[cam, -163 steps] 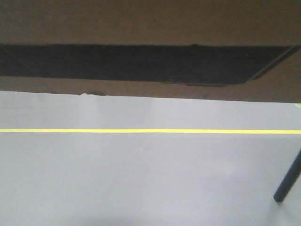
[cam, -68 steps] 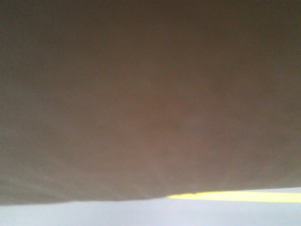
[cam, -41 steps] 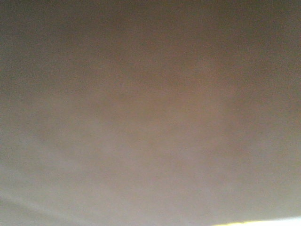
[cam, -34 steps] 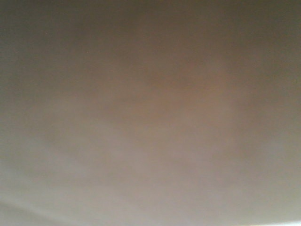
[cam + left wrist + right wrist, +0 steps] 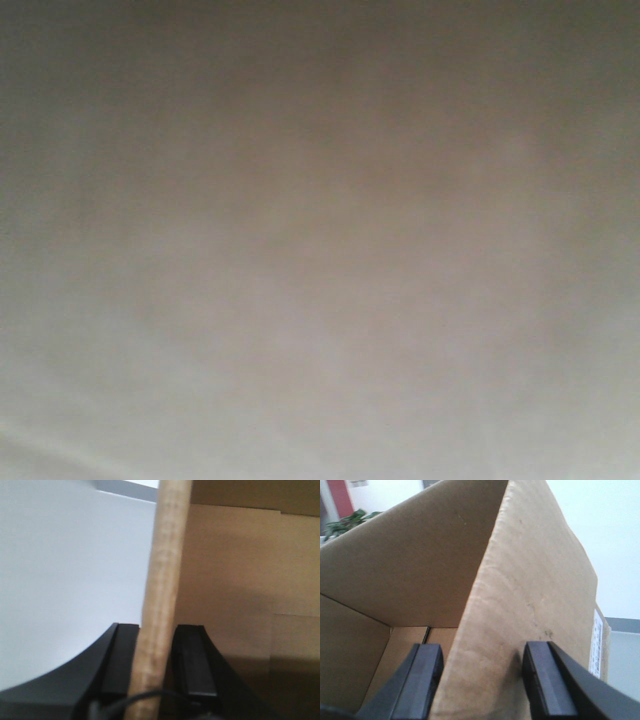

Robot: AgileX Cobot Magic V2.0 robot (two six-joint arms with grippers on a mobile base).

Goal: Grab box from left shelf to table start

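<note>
Gripping from both sides, the two arms hold the box [image 5: 235,580] by its upright cardboard walls. In the left wrist view, the left gripper [image 5: 157,627] points toward 12 o'clock. Its two black fingers are pressed against opposite faces of one wall, whose corrugated edge runs from 6 o'clock up to 12 o'clock. The brown interior of the box lies at 3 o'clock of that edge. A pale plain surface [image 5: 70,570] fills the 9 o'clock side; whether it is floor, wall or table cannot be told.

In the right wrist view, the right gripper [image 5: 484,647] likewise straddles a wall of the box [image 5: 530,580], one finger inside at 7 o'clock and one outside at 5 o'clock, clamped on the cardboard. This view also shows the open interior, a white label [image 5: 597,640] at 4 o'clock on the outer face, and a green plant [image 5: 350,522] beside a red panel [image 5: 340,497] at 10 o'clock.

The front-facing view is filled edge to edge by a blurred brown-grey surface, too close for any detail to be made out.
</note>
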